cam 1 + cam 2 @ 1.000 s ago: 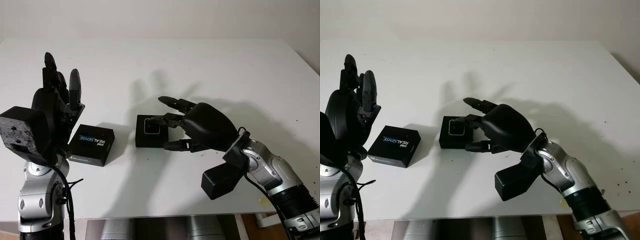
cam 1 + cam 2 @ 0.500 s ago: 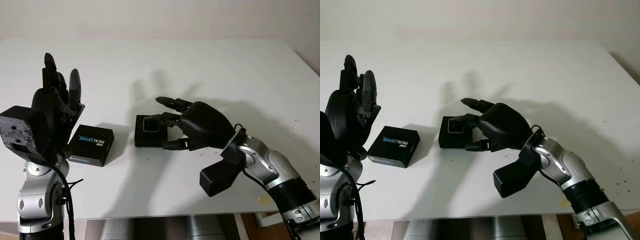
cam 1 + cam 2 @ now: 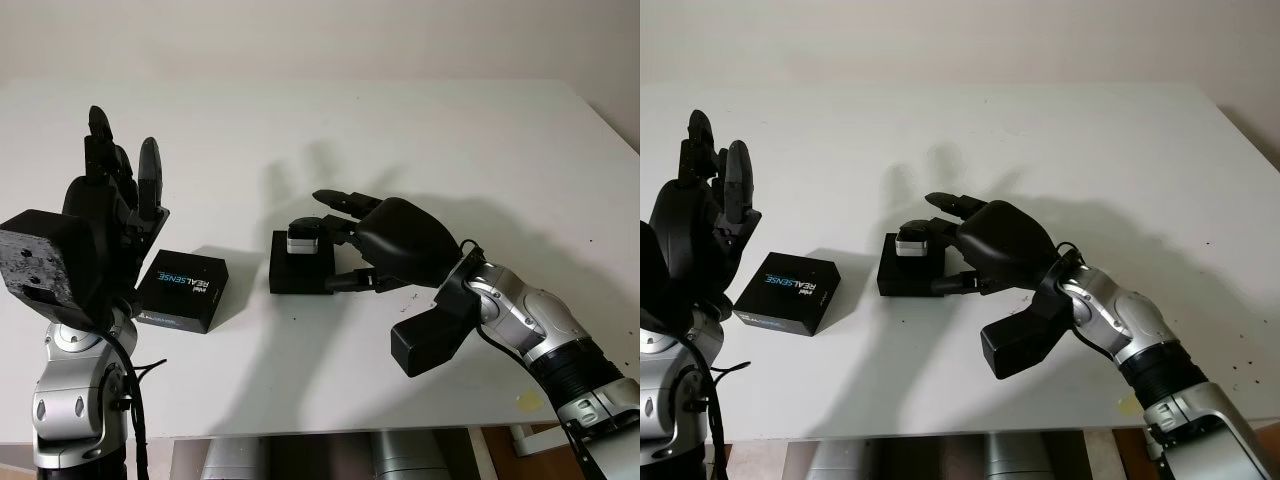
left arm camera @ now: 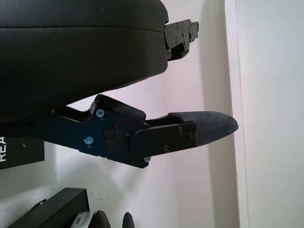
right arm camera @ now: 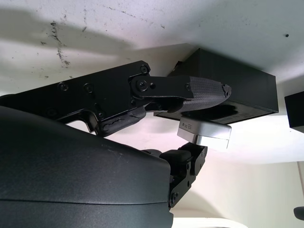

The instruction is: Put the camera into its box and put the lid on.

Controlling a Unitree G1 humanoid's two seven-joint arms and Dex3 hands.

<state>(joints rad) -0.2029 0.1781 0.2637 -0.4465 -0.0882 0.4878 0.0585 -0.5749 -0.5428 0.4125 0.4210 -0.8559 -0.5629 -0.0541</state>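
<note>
right hand's fingers (image 5: pixel 202 93) open, one fingertip touching the silver camera (image 3: pixel 303 238), just above the open black box (image 3: pixel 300 272)

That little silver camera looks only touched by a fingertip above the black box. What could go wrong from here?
1. The right hand only touches the camera with one of its fingers just over the open box; the lack of a grip could let it slip or land crooked.
2. Those fingers reach close to the box, so they might nudge it across the table.
3. The lid lies beside the raised, open left hand, which could knock it when it comes down.
</note>
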